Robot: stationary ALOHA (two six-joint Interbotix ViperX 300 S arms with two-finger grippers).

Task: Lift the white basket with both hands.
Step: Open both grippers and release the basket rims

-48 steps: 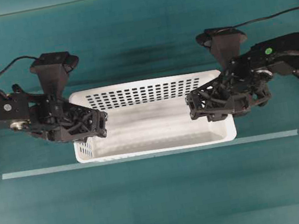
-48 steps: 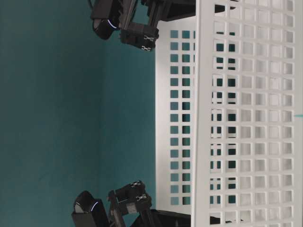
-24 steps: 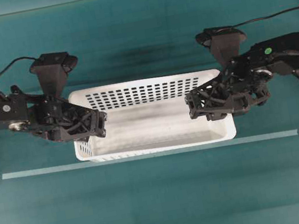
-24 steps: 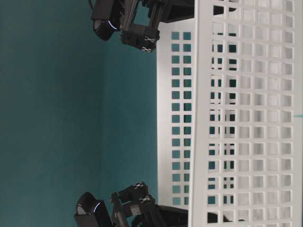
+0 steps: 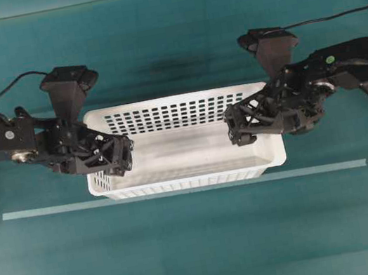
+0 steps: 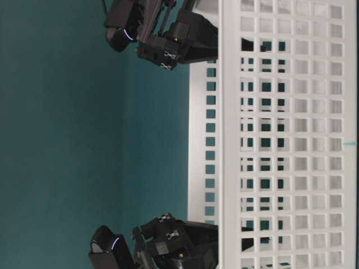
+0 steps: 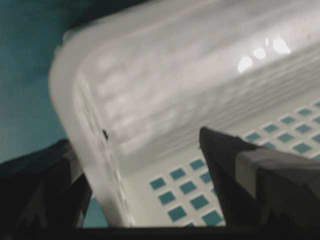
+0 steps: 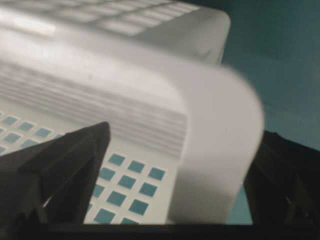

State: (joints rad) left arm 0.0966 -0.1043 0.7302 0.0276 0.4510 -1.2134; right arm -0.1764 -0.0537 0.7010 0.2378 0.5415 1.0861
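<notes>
The white basket [image 5: 185, 153] sits mid-frame on the teal bench [image 5: 202, 241]. The left hand [image 5: 111, 160] and right hand [image 5: 244, 124] straddle its short end walls — fingers spread wide, gripping nothing. A pale tape strip [image 5: 318, 169] runs just below it.

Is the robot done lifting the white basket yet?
Not quite clear. Both arms are in place: the left gripper and right gripper each straddle an end wall of the white basket. But the wrist views show the jaws spread wide, not squeezing the rim. Still left: draw the open grippers away from the basket.
</notes>
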